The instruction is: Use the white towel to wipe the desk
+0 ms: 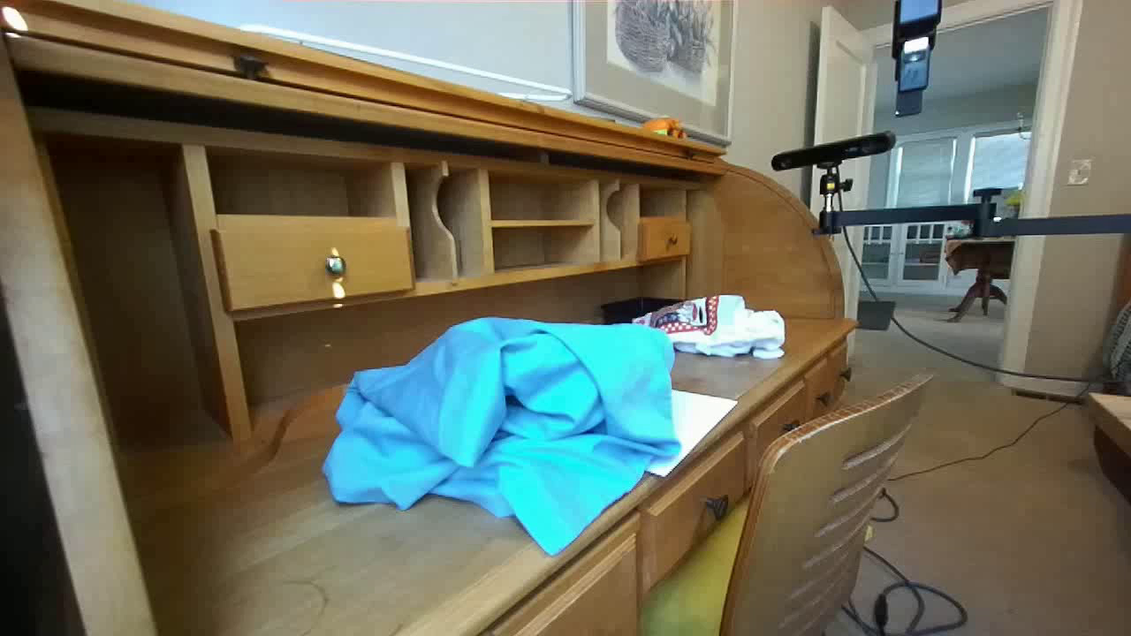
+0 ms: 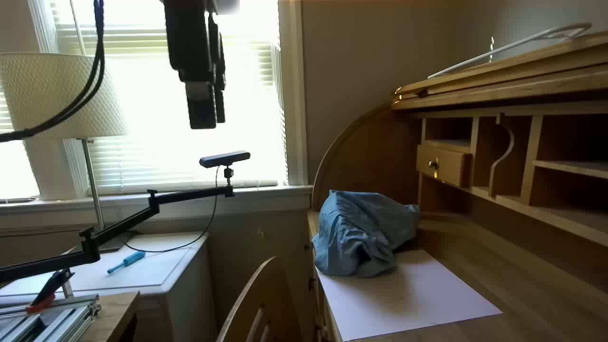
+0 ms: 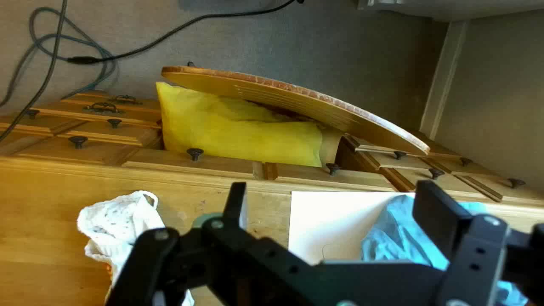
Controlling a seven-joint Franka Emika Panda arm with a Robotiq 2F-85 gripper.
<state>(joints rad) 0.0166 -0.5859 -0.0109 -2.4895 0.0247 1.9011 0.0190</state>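
Fingers (image 3: pixel 437 221) spread wide, nothing gripped, presumably for pickup; white towel (image 3: pixel 114 221) bunched on desk (image 3: pixel 38 242), likely placed for wiping.

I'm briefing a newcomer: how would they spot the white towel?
Find the roll-top desk. On its writing surface, beyond the blue cloth in an exterior view, lies the crumpled white towel. Partly red-printed, it stands apart from that plain cloth and the flat white sheet.

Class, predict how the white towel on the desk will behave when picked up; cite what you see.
The white towel is probably floppy: it lies in rumpled folds. It is likely light, being a small heap of fabric. It seems unlikely to roll, lying slumped on the desk.
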